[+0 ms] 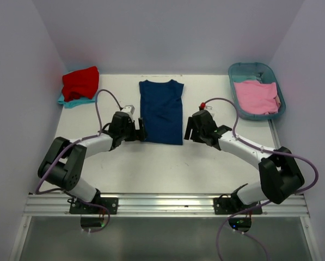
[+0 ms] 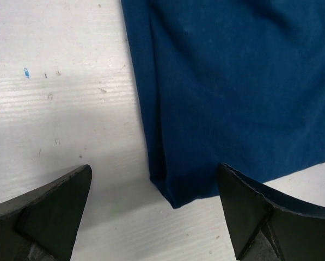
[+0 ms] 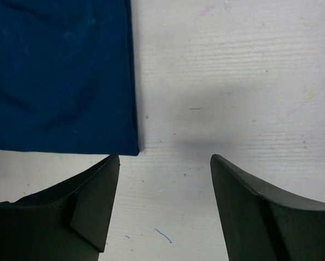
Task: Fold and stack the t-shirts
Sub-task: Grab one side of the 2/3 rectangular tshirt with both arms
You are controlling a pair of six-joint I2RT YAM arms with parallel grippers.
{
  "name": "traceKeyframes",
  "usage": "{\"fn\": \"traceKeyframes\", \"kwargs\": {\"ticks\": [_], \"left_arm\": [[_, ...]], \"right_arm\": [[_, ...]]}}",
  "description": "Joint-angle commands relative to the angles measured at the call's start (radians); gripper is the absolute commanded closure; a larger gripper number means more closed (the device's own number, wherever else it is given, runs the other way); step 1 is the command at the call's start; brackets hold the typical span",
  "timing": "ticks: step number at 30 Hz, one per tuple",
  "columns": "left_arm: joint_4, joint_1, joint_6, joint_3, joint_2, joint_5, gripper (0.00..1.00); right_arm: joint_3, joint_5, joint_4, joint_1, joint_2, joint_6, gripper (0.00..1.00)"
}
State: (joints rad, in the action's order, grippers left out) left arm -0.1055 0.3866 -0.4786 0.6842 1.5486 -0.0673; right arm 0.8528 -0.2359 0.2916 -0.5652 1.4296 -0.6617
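A navy blue t-shirt lies flat in the table's middle, folded into a long strip with its sides tucked in, collar at the far end; no print shows. My left gripper is open at its near left corner, which lies between the fingers. My right gripper is open and empty beside its near right corner. A red t-shirt lies folded on a teal one at the far left. A pink t-shirt lies in the tub.
The teal oval tub stands at the far right corner. White walls close the table on the left, back and right. A metal rail runs along the near edge, with both arm bases on it.
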Motion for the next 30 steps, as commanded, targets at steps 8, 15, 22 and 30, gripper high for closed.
{"fn": "traceKeyframes", "kwargs": {"ticks": [8,15,22,30], "left_arm": [[-0.065,0.011,0.002,0.075,0.082,-0.052,0.00],[0.067,0.061,-0.032,0.061,0.033,-0.026,0.16],[0.084,0.078,-0.046,-0.025,-0.038,0.017,0.33],[0.038,0.080,-0.045,-0.041,0.016,0.063,0.62]], "right_arm": [[-0.020,0.076,-0.141,-0.007,0.097,-0.033,0.37],[-0.040,0.066,-0.135,-0.005,0.097,-0.033,0.39],[-0.063,0.063,-0.140,-0.006,0.086,-0.035,0.41],[-0.074,0.069,-0.158,-0.005,0.100,-0.036,0.44]]}}
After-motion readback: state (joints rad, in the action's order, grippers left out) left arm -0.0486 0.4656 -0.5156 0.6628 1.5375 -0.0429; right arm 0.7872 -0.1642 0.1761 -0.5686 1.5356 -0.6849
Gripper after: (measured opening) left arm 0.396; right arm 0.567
